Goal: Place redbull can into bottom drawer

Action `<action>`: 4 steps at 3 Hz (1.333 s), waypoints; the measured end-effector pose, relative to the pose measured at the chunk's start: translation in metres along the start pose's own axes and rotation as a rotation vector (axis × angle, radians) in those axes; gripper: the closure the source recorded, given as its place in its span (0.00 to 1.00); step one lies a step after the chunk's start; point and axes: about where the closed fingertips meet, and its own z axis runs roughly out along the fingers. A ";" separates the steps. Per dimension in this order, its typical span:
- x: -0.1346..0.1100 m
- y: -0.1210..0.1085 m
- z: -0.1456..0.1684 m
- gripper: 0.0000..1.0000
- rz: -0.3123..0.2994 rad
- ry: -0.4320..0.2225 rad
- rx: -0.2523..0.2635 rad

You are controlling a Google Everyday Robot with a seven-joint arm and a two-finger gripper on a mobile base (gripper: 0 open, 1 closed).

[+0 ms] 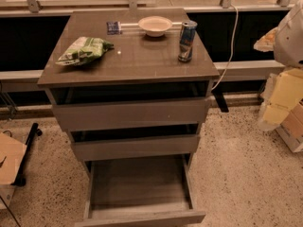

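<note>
You have the end effector [289,32] at 2 o'clock, grip open, the redbull can [187,40] upright on the desk [132,65], and the bottom drawer [139,186] open.

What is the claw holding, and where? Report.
Nothing: claw is open, at the right edge of the view. The slim blue-and-silver metal redbull can stands free on the grey-brown cabinet top.

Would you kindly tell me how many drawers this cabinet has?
3: the top drawer just under the tabletop, the middle drawer below it, and the bottom drawer lowest, pulled far out. The gripper is in view.
</note>
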 end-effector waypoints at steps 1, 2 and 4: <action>0.000 0.000 0.000 0.00 0.000 0.000 0.000; 0.006 -0.007 -0.001 0.00 0.078 -0.012 0.028; 0.015 -0.065 -0.004 0.00 0.360 -0.254 0.181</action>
